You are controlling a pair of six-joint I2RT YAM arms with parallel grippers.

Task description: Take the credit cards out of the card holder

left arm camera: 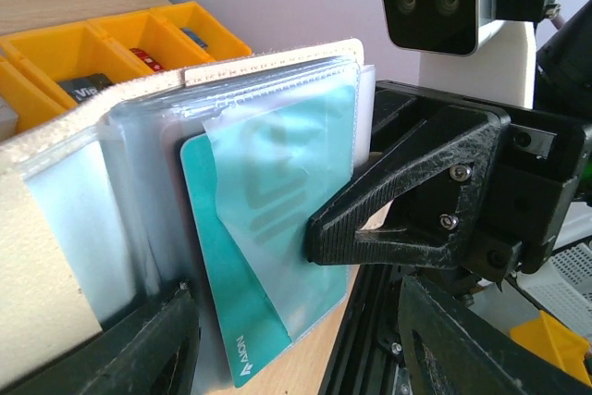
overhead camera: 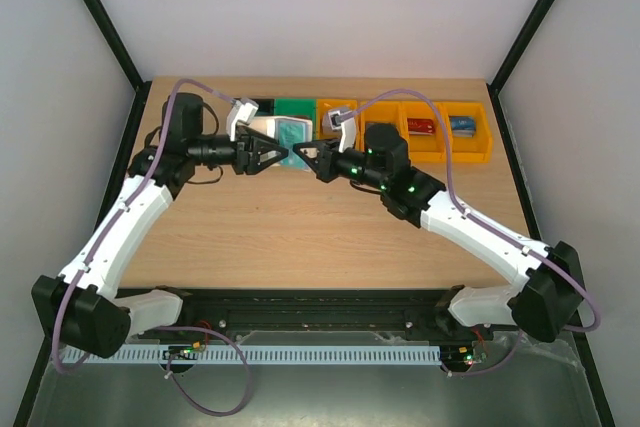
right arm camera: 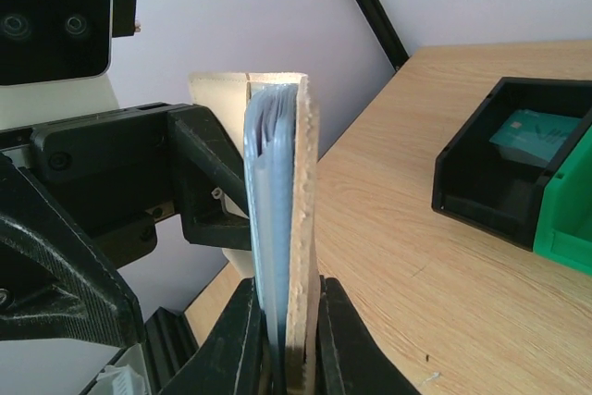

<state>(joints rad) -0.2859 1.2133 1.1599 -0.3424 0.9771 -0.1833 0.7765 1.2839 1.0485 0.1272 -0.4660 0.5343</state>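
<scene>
Card holder is lifted off the counter, standing on edge at mid-far counter, between the two arms. Right claw is clenched on the holder's lower edge, grasping the white cover and the stack of pale blue sleeves together, with one finger on each face. Left claw is released with jaws spread wide, facing the holder's open inner side; its two black fingers sit either side of the holder's bottom and there is no contact visible. The front clear sleeve is bent outward from the holder, and a teal card sits tilted partway out of it, with its lower corner poking below the holder's sleeves between the left claw's fingers. Just behind the holder, at the far counter edge, is a black bin with a second teal card lying inside, and a green bin touches it on the side. Further to the right of the holder runs a row of orange bins; a red card is in one and a blue card in the next. Contents of the remaining bins are too small to tell.
</scene>
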